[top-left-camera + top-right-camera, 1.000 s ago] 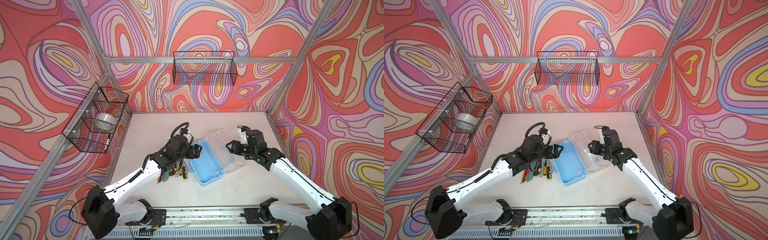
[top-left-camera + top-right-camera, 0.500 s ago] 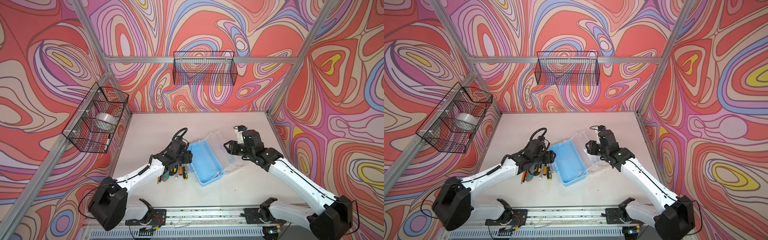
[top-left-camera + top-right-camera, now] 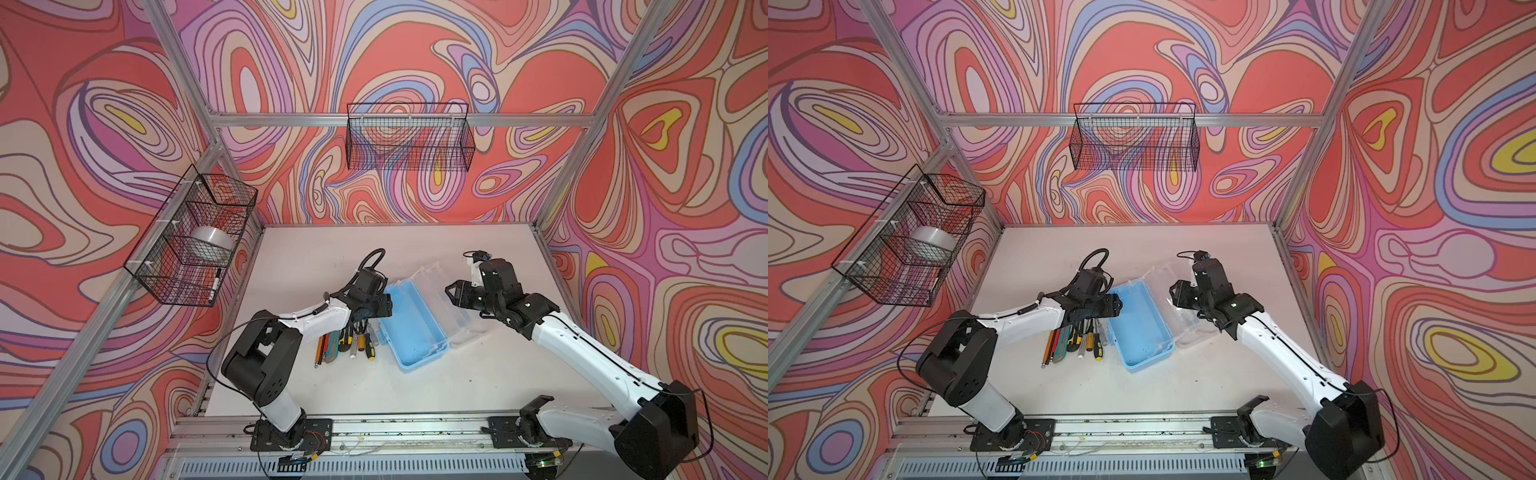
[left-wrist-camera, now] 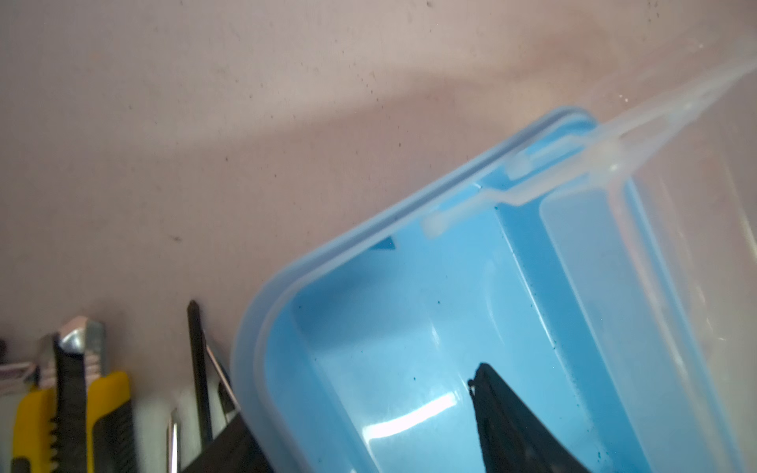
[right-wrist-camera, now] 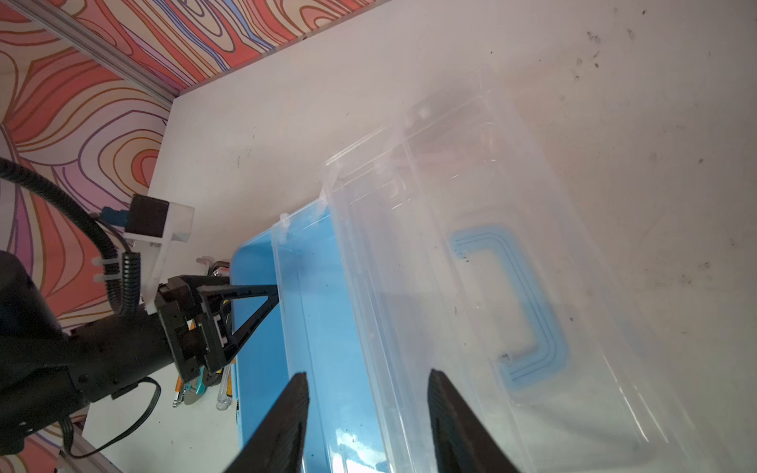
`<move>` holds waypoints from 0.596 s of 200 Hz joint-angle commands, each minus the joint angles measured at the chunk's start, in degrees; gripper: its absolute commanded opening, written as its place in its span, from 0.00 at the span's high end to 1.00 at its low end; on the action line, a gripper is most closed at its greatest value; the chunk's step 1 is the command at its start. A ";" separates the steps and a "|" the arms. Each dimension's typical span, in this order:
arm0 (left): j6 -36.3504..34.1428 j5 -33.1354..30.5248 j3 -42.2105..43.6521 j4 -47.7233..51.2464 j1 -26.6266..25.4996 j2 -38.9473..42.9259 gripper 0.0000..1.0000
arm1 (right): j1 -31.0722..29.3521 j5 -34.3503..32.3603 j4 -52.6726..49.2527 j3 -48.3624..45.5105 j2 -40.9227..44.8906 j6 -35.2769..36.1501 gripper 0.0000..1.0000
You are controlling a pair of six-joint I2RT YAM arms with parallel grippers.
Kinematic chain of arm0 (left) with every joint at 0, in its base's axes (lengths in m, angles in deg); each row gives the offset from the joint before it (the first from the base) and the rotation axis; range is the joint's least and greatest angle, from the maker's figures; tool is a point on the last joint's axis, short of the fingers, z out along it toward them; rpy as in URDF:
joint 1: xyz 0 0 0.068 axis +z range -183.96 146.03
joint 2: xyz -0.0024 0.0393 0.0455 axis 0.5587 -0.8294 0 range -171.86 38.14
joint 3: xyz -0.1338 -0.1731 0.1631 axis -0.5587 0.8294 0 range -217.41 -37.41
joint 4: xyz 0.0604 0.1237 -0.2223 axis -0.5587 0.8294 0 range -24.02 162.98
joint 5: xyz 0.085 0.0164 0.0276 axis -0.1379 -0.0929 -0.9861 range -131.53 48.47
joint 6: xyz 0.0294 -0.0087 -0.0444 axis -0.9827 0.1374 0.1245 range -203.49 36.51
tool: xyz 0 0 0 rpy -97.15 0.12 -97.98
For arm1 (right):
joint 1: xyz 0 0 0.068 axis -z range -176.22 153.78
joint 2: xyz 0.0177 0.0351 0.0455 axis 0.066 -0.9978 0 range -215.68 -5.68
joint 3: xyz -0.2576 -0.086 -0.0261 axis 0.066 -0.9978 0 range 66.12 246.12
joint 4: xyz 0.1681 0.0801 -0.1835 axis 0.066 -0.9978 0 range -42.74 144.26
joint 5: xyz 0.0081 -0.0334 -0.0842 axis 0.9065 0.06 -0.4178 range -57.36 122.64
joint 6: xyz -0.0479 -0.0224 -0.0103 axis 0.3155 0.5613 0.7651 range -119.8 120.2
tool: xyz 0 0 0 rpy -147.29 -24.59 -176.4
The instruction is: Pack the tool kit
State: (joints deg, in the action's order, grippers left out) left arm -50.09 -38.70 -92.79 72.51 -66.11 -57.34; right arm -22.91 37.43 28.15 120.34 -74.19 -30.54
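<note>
Top views, case: the blue case [image 3: 415,332] lies open mid-table [image 3: 415,399], with its clear lid [image 3: 467,328] folded out flat to the right, so the inside is free for loading.
Top views, tools: the tools [image 3: 353,338] lie in a row just left of the case; none is inside.
Top views, arms: in both top views the left gripper [image 3: 1115,307] is at the case's far left corner and the right gripper [image 3: 1175,297] is over the lid.
Left wrist: the left gripper [image 4: 356,409] is spread across the case wall, with one finger [image 4: 516,426] inside. It pinches nothing and is probably steadying the case.
Right wrist: the right gripper [image 5: 364,385] is spread above the lid's hinge side and grips nothing visible. The blue handle [image 5: 532,311] shows through the lid.
Change: since a second ago the left elbow has swung toward the tools and the right gripper has edged toward the case. The case and tools have not moved.
</note>
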 commanded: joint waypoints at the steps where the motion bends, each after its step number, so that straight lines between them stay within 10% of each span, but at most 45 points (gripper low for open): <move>1: -0.54 0.10 -4.21 -1.71 0.96 -2.93 0.29 | -0.25 0.37 1.66 0.11 -0.87 0.32 0.51; 119: -3.64 2.29 -19.53 1.30 6.66 -13.66 0.30 | -0.20 -0.44 3.25 0.54 -3.76 1.12 0.51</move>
State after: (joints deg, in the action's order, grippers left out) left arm -52.01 -35.48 -111.71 72.18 -60.40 -71.50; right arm -22.91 37.52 30.51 120.34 -78.15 -30.28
